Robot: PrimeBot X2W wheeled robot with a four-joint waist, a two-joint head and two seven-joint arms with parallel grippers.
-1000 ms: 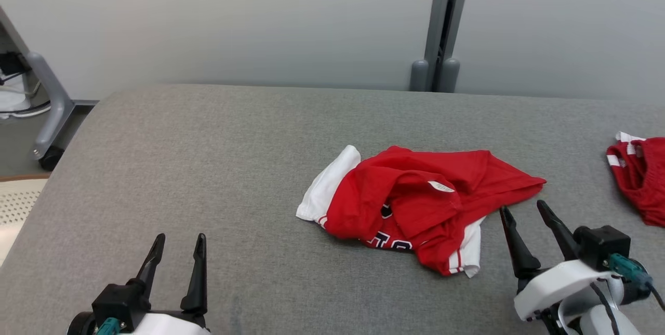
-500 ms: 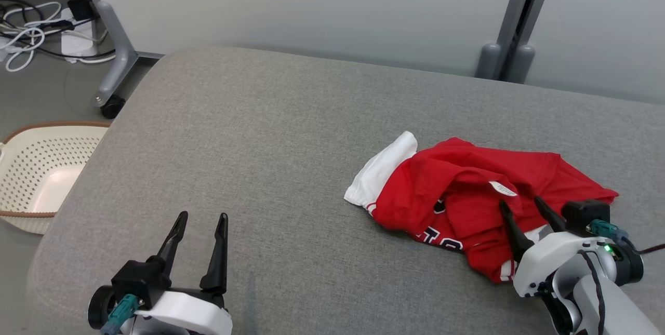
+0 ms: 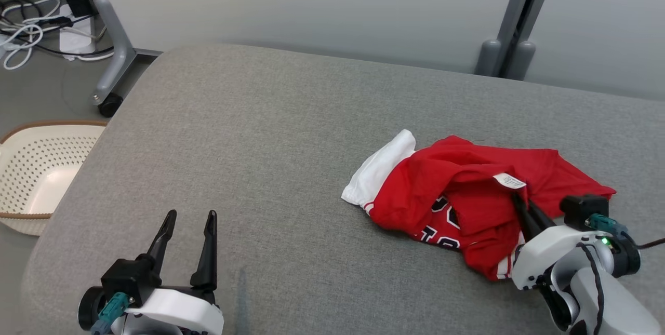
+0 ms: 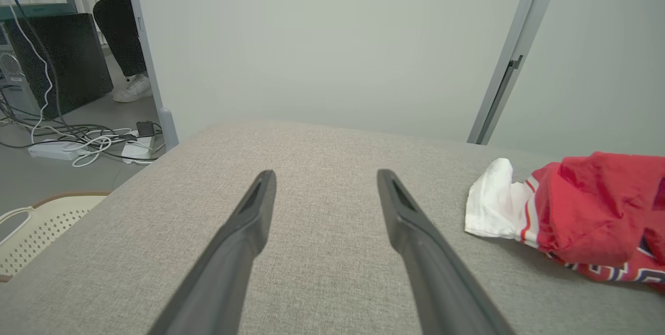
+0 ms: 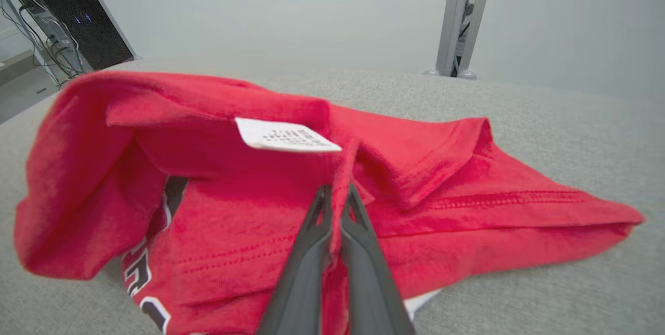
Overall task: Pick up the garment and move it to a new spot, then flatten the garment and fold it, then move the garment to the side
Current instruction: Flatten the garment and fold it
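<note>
A crumpled red garment (image 3: 457,195) with a white sleeve (image 3: 379,171) and dark lettering lies on the right half of a grey padded surface (image 3: 260,132), well away from its left edge. The right gripper (image 5: 336,192) has its two dark fingers pinched together on a raised ridge of red fabric just below a small white label (image 3: 509,181). The left gripper (image 3: 191,214) hovers near the surface's front left corner, well apart from the garment, fingers spread wide with nothing between them. A cream perforated basket (image 3: 36,169) sits on the floor beside the left edge.
</note>
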